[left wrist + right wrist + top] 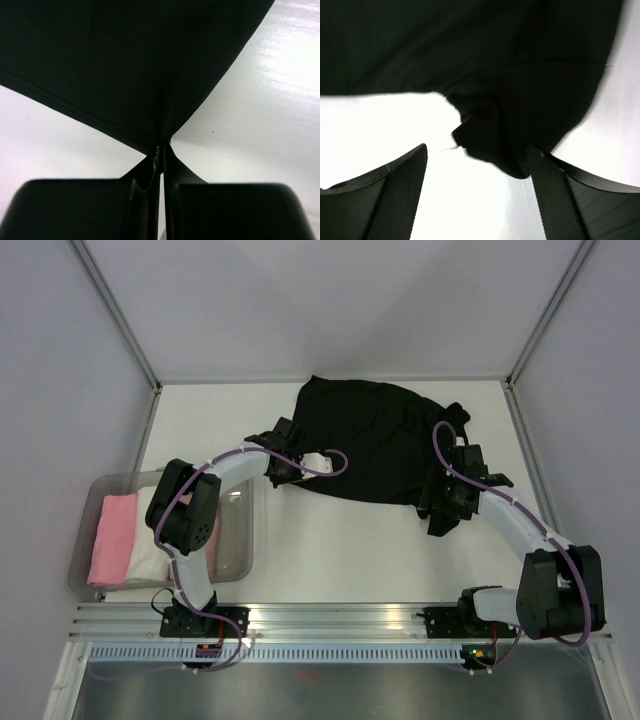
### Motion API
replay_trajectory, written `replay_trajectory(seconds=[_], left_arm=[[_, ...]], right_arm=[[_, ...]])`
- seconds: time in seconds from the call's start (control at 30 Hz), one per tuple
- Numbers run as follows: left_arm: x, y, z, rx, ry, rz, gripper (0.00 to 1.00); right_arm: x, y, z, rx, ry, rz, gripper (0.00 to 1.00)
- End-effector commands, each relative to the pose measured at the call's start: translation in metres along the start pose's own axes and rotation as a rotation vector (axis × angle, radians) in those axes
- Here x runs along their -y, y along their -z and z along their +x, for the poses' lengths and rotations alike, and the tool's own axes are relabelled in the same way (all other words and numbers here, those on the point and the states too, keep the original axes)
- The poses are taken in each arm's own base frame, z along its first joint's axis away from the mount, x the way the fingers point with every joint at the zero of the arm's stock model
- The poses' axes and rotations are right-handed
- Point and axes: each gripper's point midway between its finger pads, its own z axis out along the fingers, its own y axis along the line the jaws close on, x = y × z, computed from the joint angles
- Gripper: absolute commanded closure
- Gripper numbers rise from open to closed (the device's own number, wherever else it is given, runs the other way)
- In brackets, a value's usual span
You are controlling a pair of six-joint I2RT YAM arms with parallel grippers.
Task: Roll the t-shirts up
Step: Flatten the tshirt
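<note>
Black t-shirt [375, 440] sits bunched toward the far edge of the bench [330, 560]. Our left jaws are pinching its hem, right jaws spread over what's probably a sleeve; we'd grab there, then pull flat evenly.

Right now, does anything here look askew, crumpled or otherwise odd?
The black cloth t-shirt lies bunched and lopsided on the white table's far half, not spread flat. The left fingers are shut on its left hem, pinched into a peak; the right fingers stand open around a crumpled corner.
</note>
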Motion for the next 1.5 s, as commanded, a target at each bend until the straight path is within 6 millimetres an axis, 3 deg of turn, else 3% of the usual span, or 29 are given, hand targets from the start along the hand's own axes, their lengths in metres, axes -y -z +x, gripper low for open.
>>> replay_trajectory(seconds=[0.0, 0.1, 0.17, 0.27, 0.3, 0.33, 0.4, 0.5, 0.73, 0.83, 0.87, 0.93, 0.97, 1.03, 1.07, 1.1, 1.13, 1.17, 1.23, 1.27, 1.3, 1.4, 1.43, 1.47], left_arm=[[-0.002, 0.021, -0.009, 0.041, 0.025, -0.032, 0.98], [0.0, 0.024, -0.008, 0.042, 0.036, -0.037, 0.98], [0.0, 0.024, -0.007, 0.039, 0.046, -0.039, 0.98], [-0.001, 0.025, -0.004, 0.029, 0.054, -0.047, 0.98], [-0.003, 0.026, -0.001, 0.022, 0.058, -0.054, 0.98], [-0.004, 0.027, 0.002, 0.018, 0.067, -0.057, 0.98], [-0.005, 0.028, 0.006, 0.015, 0.081, -0.062, 0.98], [-0.002, 0.029, 0.008, 0.021, 0.079, -0.056, 0.98], [-0.002, 0.036, 0.004, 0.04, 0.084, -0.063, 0.98], [-0.004, 0.04, 0.001, 0.052, 0.091, -0.071, 0.98], [-0.005, 0.041, -0.001, 0.061, 0.102, -0.072, 0.98], [-0.016, 0.05, -0.008, 0.084, 0.121, -0.103, 0.98], [-0.021, 0.055, -0.01, 0.093, 0.136, -0.119, 0.98], [-0.045, 0.076, -0.023, 0.135, 0.158, -0.19, 0.98], [-0.057, 0.089, -0.026, 0.144, 0.174, -0.232, 0.98], [-0.064, 0.099, -0.028, 0.149, 0.187, -0.254, 0.98], [-0.081, 0.118, -0.038, 0.173, 0.187, -0.299, 0.98], [-0.084, 0.131, -0.036, 0.163, 0.182, -0.308, 0.98], [-0.1, 0.164, -0.047, 0.198, 0.167, -0.357, 0.98], [-0.099, 0.175, -0.048, 0.194, 0.163, -0.35, 0.98], [-0.114, 0.208, -0.06, 0.246, 0.16, -0.413, 0.98], [-0.133, 0.261, -0.074, 0.313, 0.181, -0.514, 0.98], [-0.145, 0.294, -0.084, 0.364, 0.18, -0.58, 0.98], [-0.151, 0.309, -0.083, 0.366, 0.193, -0.625, 0.98]], right_arm=[[0.019, 0.028, -0.043, 0.202, -0.172, 0.071, 0.13], [0.05, 0.04, -0.06, 0.299, -0.323, 0.118, 0.13], [0.058, 0.03, -0.057, 0.281, -0.356, 0.106, 0.19], [0.065, 0.007, -0.044, 0.199, -0.404, 0.088, 0.46], [0.068, 0.001, -0.037, 0.179, -0.419, 0.099, 0.6], [0.07, -0.004, -0.034, 0.169, -0.426, 0.102, 0.66], [0.067, -0.011, -0.028, 0.164, -0.438, 0.075, 0.64], [0.073, -0.017, -0.015, 0.143, -0.452, 0.104, 0.4], [0.091, -0.026, 0.003, 0.122, -0.448, 0.195, 0.35], [0.082, -0.037, 0.003, 0.109, -0.443, 0.128, 0.52], [0.08, -0.04, 0.002, 0.106, -0.448, 0.113, 0.74], [0.079, -0.044, 0.0, 0.091, -0.449, 0.113, 0.96], [0.078, -0.038, -0.018, 0.129, -0.441, 0.115, 1.0], [0.084, -0.015, -0.047, 0.202, -0.418, 0.145, 1.0], [0.078, 0.01, -0.088, 0.299, -0.4, 0.12, 1.0], [0.085, 0.034, -0.112, 0.373, -0.395, 0.139, 1.0], [0.086, 0.052, -0.122, 0.384, -0.389, 0.144, 1.0], [0.08, 0.093, -0.165, 0.494, -0.349, 0.123, 1.0], [0.086, 0.139, -0.188, 0.56, -0.339, 0.143, 1.0], [0.08, 0.183, -0.217, 0.662, -0.295, 0.137, 1.0], [0.078, 0.203, -0.226, 0.701, -0.285, 0.143, 1.0], [0.067, 0.267, -0.247, 0.83, -0.249, 0.147, 1.0], [0.064, 0.281, -0.251, 0.865, -0.244, 0.143, 1.0], [0.059, 0.304, -0.256, 0.923, -0.231, 0.132, 1.0]])
